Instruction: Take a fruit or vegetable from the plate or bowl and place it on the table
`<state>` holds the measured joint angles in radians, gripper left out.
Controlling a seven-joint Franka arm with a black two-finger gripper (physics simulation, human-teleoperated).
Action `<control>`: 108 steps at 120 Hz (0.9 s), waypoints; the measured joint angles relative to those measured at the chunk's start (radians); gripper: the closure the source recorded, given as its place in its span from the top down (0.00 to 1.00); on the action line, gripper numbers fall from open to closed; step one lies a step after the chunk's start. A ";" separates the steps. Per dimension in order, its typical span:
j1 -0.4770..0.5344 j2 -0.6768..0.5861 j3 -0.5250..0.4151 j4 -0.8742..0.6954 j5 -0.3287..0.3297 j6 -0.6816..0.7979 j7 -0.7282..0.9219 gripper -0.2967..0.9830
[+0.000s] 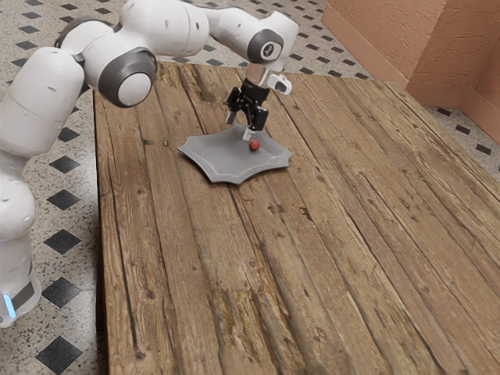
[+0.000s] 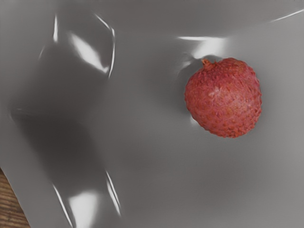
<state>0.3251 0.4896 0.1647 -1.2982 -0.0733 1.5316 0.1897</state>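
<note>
Clock: twelve is the top of the exterior view, so six is its bottom edge, just so we're on the same page.
Fingers (image 1: 248,133): black, pointing down over the plate and spread pretty wide, with a clear gap between them and nothing pinched.
Lychee (image 2: 224,98): the red one, sitting on the plate at roughly two o'clock from its middle, right by one fingertip. Can't tell if they're touching, tbh.
Lychee skin: bumpy all over, pinkish red, with a little brownish stem nub poking out of it.
Plate (image 1: 225,169): grey, kinda star-shaped, rim pulled out into points, lying flat on the wood. It's got shiny streaks along its dents and folds up close.
Tabletop (image 1: 328,258): rough brown planks, pretty beat up, with cracks and knots. The plate sits off toward eleven o'clock from its middle.
Arm (image 1: 168,27): white with dark grey joints, comes in from around ten o'clock and bends down over the plate.
Floor (image 1: 64,199): speckled pale stuff with dark diamonds.
Wall (image 1: 383,39): orangey, out past the tabletop toward one o'clock.
</note>
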 joint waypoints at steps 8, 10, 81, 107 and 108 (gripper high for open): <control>0.000 0.002 0.000 0.000 0.000 0.005 0.007 0.76; 0.000 0.003 0.000 0.000 0.000 0.006 0.008 0.76; -0.002 0.022 -0.047 -0.019 -0.112 0.203 -0.029 0.75; -0.001 -0.004 -0.039 -0.090 -0.126 0.248 -0.059 0.74; -0.001 -0.004 -0.038 -0.091 -0.126 0.248 -0.059 0.73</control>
<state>0.3237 0.4860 0.1263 -1.3888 -0.1992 1.7799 0.1303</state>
